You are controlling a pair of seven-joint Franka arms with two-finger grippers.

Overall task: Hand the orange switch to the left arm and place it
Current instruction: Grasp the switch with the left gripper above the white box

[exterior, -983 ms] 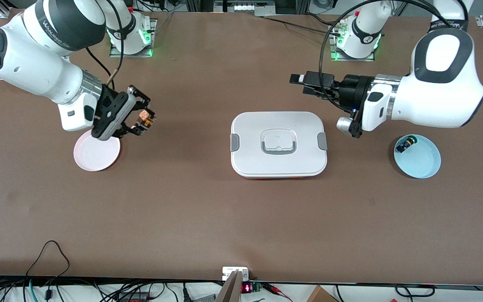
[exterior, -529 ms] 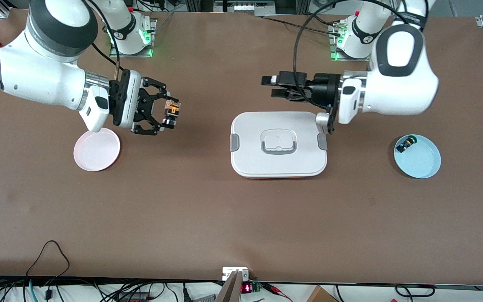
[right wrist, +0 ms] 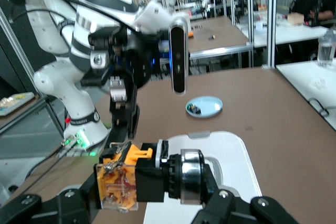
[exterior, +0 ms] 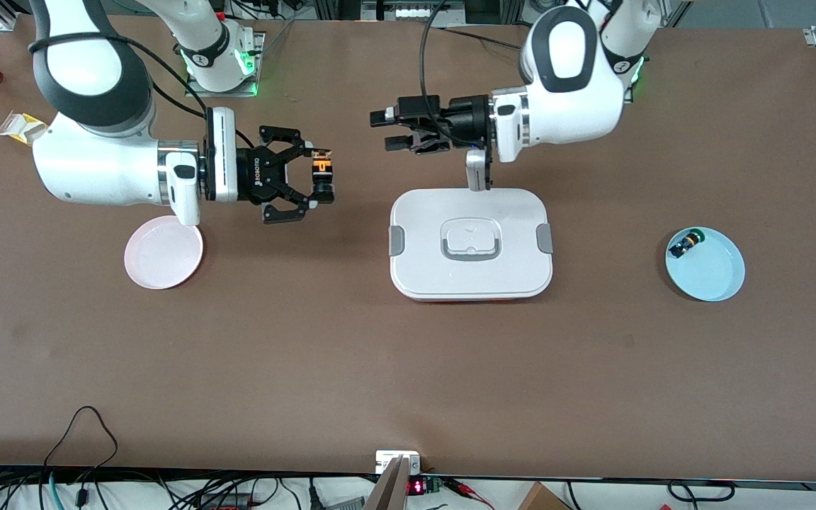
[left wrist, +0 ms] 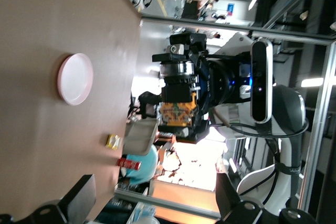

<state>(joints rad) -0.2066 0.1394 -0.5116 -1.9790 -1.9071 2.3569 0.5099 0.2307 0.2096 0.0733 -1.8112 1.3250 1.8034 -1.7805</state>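
Right arm comes from its base at the top of the front view, elbows down and runs its forearm level above the table [exterior: 323, 368], wrist pointing toward the left arm's end. Right claw [exterior: 321, 178] is up in the air over bare table between the pink plate [exterior: 163, 253] and the box [exterior: 471, 244], clenched on the orange switch [exterior: 321, 167]. Right wrist view shows the switch [right wrist: 149, 178] lying sideways between the fingers, orange/tan block at one end, black body and metal collar at the other. Left arm reaches in from its base with forearm also level, wrist aimed toward the right arm's end, so the two claws face each other, apart. Left claw [exterior: 395, 129] hangs over bare table just past the box's edge on the base side, fingers spread apart and holding nothing. Left wrist view looks straight at the right claw [left wrist: 180, 113] with the orange block [left wrist: 177, 114] showing in its grip, and at the pink plate [left wrist: 75, 78] on the table. Box sits shut near mid-table, grey latches on both short sides, neither arm touching it. Blue dish [exterior: 705, 263] sits toward the left arm's end, well apart from the box, with a black switch with a yellow-green cap [exterior: 684, 244] lying in it near the rim.
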